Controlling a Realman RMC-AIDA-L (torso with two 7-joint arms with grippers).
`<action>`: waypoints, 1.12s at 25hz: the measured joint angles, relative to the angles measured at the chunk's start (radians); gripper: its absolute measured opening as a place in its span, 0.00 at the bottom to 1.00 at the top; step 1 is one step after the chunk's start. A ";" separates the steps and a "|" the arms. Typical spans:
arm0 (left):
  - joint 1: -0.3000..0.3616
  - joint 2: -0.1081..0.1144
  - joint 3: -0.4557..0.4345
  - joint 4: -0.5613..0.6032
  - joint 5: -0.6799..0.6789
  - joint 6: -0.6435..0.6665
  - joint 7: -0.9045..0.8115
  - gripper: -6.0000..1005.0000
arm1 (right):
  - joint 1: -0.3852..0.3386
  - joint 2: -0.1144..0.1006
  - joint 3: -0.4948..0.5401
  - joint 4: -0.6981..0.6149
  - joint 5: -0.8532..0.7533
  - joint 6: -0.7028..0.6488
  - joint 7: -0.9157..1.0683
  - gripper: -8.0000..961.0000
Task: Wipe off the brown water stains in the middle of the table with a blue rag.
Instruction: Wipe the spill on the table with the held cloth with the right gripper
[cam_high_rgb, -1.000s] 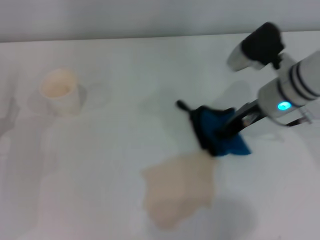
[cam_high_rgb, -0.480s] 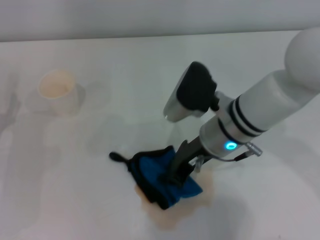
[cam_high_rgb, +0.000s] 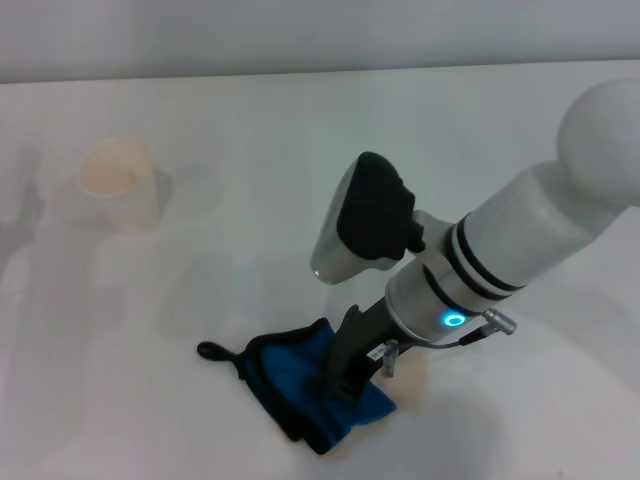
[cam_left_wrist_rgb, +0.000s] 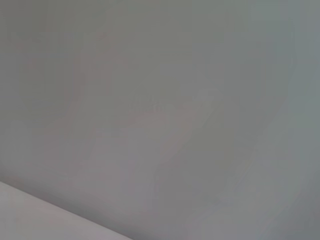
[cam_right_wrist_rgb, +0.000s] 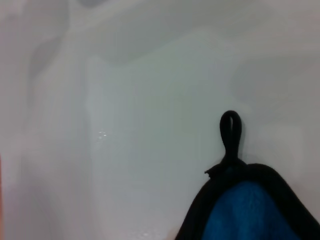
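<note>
Dragged leftward, blue rag (cam_high_rgb: 305, 390) sits under right gripper (cam_high_rgb: 345, 385), seemingly pinched shut on it.

the blue rag (cam_high_rgb: 300, 385) is soft cloth with a black stitched edge. the table (cam_high_rgb: 200, 100) is white, smooth and a bit shiny. the right arm (cam_high_rgb: 500, 250) looks like smooth white plastic with black parts. the cup (cam_high_rgb: 118, 182) looks like plain matt paper.

The tabletop (cam_high_rgb: 200, 130) is white with a tan stain by the rag. The rag (cam_high_rgb: 300, 385) at lower centre is bright blue with black edging and a black loop. The cup (cam_high_rgb: 118, 182) at upper left is cream. The right arm (cam_high_rgb: 500, 250) is white with black bands and a cyan light.
</note>
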 joint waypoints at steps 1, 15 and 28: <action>0.000 0.000 0.000 0.000 0.000 0.000 0.000 0.86 | -0.006 -0.002 0.006 -0.003 -0.003 0.003 -0.001 0.10; 0.009 0.000 0.000 0.010 0.000 0.002 0.000 0.86 | -0.079 -0.014 0.218 -0.020 -0.171 -0.034 -0.020 0.10; 0.010 -0.001 0.000 0.011 0.000 0.002 0.000 0.86 | -0.112 -0.004 0.266 -0.042 -0.147 0.046 -0.135 0.10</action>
